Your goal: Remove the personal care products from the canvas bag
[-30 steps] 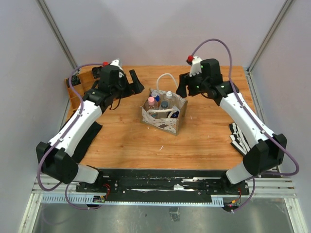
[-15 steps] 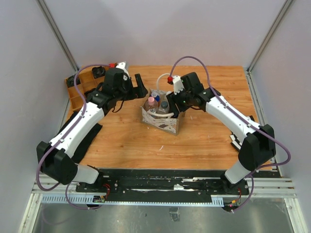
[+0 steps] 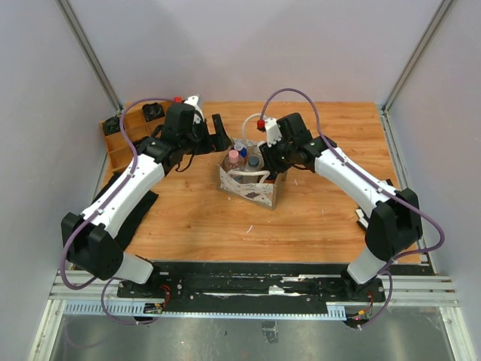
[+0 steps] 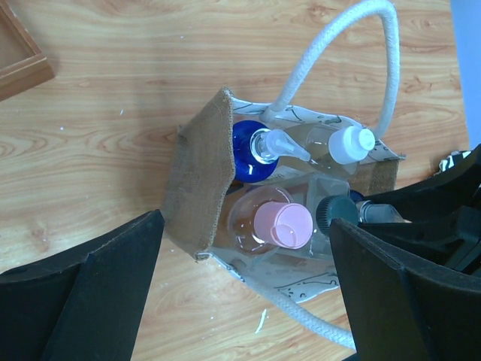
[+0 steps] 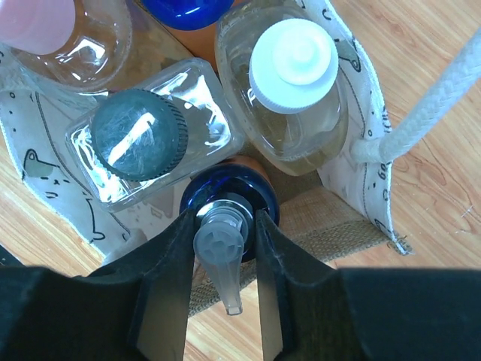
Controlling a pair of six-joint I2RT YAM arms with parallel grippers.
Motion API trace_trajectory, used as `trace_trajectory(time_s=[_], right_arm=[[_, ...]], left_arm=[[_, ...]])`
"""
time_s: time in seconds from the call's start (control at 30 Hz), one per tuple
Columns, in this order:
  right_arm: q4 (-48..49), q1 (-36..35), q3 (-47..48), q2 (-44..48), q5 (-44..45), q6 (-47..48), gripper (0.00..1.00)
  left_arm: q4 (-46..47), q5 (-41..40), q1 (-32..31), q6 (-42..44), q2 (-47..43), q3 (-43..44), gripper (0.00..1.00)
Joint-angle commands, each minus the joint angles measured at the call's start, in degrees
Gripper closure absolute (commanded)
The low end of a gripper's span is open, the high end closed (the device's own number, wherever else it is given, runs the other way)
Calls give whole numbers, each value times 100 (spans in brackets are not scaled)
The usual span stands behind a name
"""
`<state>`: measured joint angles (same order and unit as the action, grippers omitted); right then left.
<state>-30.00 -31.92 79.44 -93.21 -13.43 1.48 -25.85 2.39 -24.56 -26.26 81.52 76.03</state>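
Coming down from just above the bag's right side, the right claw (image 5: pixel 224 226) is now lowered into the canvas bag (image 3: pixel 252 189) at mid-counter and closed on the blue-capped pump bottle (image 5: pixel 229 197). The left claw (image 4: pixel 244 226) is held wide open above. Lifting out can be started.

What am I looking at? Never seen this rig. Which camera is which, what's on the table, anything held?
Two robot arms bolted at the table's near edge. The overhead picture shows both: left arm, right arm, meeting over a canvas bag on the wooden table. A wooden compartment tray sits far left; a striped cloth at the right edge. The other two pictures come from a camera on each wrist, looking down past the jaws. Left wrist: jaws open above the bag, bottles inside, including a pink-capped bottle. Right wrist: jaws shut on the pump head of a blue-capped bottle, not yet lifted out.
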Motion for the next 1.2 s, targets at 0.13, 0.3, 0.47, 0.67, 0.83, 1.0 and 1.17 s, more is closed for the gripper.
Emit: trace_trajectory(time_s=[0.13,0.3,0.47,0.67,0.83,1.0,1.17], right_arm=[[-210,-183,261,271,488,-35,88],[-345,-175,596,763,952,-1,89],[-739,-95,1147,1089,1268,-44,89],[-1109,198,1735,1371,1521,-86,90],[-1368,633,2082,1531,1478,-94,91],[-1442,1093,2046,1688,1294,-176,90],[-1298,1398,1447,1802,1251,-243,89]], left_arm=[[109,147,-31,226,-69,58,3],[-65,-279,-351,546,-33,134,0],[-378,-451,-571,860,168,312,2],[-559,-761,-770,982,287,359,6],[-349,-876,-787,979,285,249,13],[-290,-1166,-827,984,469,353,19],[-360,-1125,-929,965,756,555,25]])
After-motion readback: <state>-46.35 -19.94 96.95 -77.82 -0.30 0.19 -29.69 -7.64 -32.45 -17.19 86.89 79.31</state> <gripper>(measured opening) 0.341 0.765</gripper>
